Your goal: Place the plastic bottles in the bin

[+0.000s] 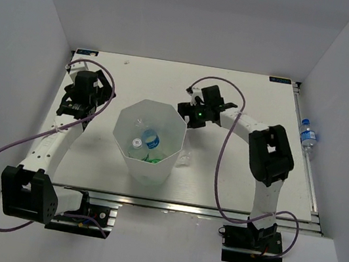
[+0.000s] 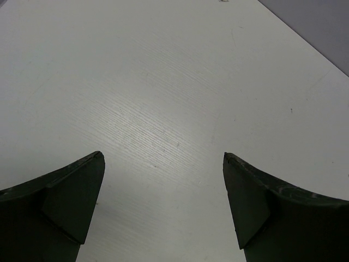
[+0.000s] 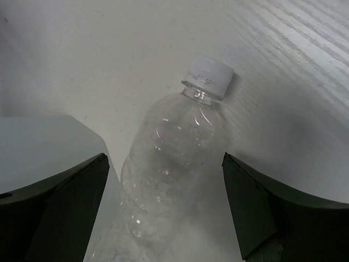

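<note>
Right wrist shows 1 clear bottle (image 3: 182, 131) below released right gripper (image 3: 163, 156) (left gripper (image 2: 163, 155) released).

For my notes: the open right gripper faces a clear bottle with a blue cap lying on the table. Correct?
The cap is white, not blue, as the right wrist view shows. The open right gripper does face that clear bottle on the table.
</note>
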Controlling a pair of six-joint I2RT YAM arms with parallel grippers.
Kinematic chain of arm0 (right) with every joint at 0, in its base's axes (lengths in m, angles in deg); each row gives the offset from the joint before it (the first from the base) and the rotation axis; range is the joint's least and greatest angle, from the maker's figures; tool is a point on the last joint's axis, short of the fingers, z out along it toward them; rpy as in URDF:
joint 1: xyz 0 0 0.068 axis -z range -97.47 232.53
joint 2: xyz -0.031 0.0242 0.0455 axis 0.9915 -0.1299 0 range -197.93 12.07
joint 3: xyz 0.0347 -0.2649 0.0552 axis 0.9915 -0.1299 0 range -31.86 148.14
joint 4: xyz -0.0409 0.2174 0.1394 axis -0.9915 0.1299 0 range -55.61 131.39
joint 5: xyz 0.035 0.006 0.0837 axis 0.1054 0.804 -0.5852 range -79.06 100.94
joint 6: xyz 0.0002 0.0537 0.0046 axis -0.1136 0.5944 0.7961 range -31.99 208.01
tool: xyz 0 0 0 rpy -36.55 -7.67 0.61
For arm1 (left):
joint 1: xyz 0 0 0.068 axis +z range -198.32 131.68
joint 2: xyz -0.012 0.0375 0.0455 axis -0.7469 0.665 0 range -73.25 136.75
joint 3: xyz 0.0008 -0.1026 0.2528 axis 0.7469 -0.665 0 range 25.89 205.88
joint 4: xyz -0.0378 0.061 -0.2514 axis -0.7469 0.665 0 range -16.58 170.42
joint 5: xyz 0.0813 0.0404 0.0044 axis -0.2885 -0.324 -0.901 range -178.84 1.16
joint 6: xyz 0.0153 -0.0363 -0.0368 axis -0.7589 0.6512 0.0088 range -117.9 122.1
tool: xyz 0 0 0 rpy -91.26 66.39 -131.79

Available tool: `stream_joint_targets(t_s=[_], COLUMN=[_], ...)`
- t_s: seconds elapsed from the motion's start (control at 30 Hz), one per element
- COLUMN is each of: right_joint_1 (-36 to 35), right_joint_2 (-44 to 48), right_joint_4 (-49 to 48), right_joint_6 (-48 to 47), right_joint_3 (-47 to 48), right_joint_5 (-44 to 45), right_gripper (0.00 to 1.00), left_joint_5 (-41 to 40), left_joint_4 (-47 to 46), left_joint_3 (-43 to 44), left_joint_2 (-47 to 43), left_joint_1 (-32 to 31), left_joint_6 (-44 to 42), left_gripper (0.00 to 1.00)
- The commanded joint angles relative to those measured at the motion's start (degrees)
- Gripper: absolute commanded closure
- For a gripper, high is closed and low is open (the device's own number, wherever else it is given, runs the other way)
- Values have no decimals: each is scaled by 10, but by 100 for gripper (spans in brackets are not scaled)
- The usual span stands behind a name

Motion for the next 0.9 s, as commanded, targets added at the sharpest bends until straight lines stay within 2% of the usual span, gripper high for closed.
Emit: stream_joint_targets(t_s=[0.0,0.13,0.23,0.3,0.33,0.4,0.5,0.53,0.67,0.73,0.8,0.87], right_joint_1=[-21,-24,-22,-16,-5,10,51,70,85,78,58,-3], right_joint_2=[-18,-49,-53,-41,-24,2,75,112,192,217,225,234], right_joint_4=[5,1,-4,-16,-18,-19,-11,6,32,28,31,39], right_joint_6=[-7,2,8,23,34,43,31,23,-17,-23,-24,-66], right_joint_3=[46,33,15,3,1,6,29,62,167,229,265,290], right_joint_5=[-1,19,25,20,21,34,64,76,101,30,-1,0], right_gripper=[11,11,19,41,62,71,74,74,69,69,69,68], left_joint_5=[3,4,2,4,5,5,7,7,7,7,7,7], left_joint_4=[-1,-3,-1,0,0,0,-4,-5,-11,-12,-14,-17], left_joint_3=[9,10,11,12,11,14,13,11,3,3,-1,-3], left_joint_2=[-10,-5,0,0,-2,-4,-12,-14,-20,-20,-23,-26], left_joint_1=[0,0,-1,0,-1,0,-1,0,-1,-1,-1,-1], left_joint_6=[-7,-10,-9,-9,-9,-9,-9,-9,-5,-4,-3,-3], left_gripper=[2,2,2,2,2,2,2,2,2,2,2,2])
